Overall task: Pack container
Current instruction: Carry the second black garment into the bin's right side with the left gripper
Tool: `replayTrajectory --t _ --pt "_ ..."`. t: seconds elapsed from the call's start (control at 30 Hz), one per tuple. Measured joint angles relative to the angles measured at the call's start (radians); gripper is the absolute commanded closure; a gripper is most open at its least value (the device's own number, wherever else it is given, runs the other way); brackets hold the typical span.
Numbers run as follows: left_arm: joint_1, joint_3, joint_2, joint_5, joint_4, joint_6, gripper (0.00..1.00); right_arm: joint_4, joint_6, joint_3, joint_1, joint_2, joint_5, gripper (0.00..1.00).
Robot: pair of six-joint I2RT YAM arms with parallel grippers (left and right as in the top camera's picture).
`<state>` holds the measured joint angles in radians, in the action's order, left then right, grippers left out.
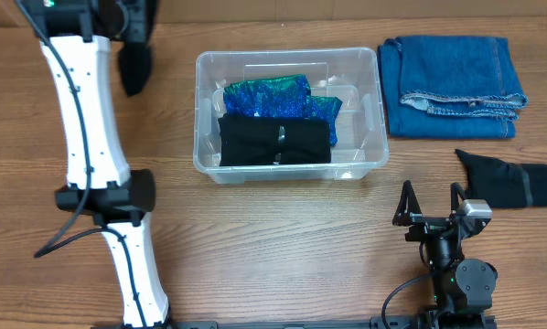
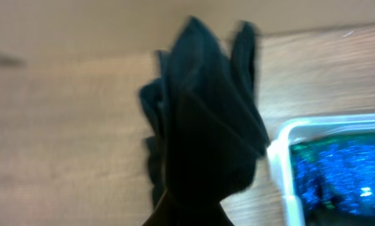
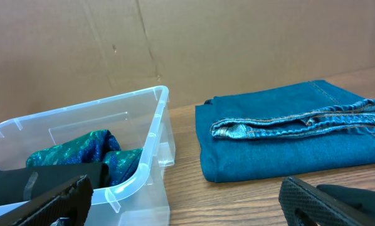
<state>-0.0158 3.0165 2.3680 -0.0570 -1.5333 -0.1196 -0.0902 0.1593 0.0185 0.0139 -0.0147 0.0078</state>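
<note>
Left gripper (image 1: 134, 41) pinching black cloth (image 2: 200, 125), left of clear container (image 1: 292, 164); right gripper (image 1: 431, 199) jaws spread, holding nothing.

Container (image 1: 365, 119) is clear glossy plastic, smooth all over. In it there's a shimmery blue-green fabric (image 1: 269, 96) and a matt black garment (image 1: 273, 142). Jeans (image 1: 452, 73) at the far right corner are coarse denim. Table (image 1: 283, 238) is matt wood grain. The black cloth (image 2: 200, 125) I'm holding looks soft and matt.
</note>
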Motion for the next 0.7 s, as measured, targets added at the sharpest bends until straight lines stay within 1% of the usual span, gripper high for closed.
replayTrajectory --t 0.07,0.13,0.3,0.53,0.7 --pt "0.057 0.070 0.000 -0.016 -0.005 -0.024 0.96 0.000 0.000 0.000 0.000 0.000 -0.001 0.00" --pt "0.114 0.101 -0.003 -0.031 -0.001 -0.055 0.96 0.000 0.000 0.000 0.000 0.000 -0.001 0.00" --pt "0.254 0.102 -0.006 -0.114 0.014 -0.143 0.96 0.000 0.000 0.000 0.000 0.000 -0.001 0.00" --pt "0.408 0.102 -0.006 -0.188 0.064 -0.252 0.96 0.000 0.000 0.000 0.000 0.000 0.000 0.00" --pt "0.493 0.095 -0.007 -0.227 0.101 -0.276 0.96 0.001 0.000 0.000 0.000 0.000 -0.001 0.00"
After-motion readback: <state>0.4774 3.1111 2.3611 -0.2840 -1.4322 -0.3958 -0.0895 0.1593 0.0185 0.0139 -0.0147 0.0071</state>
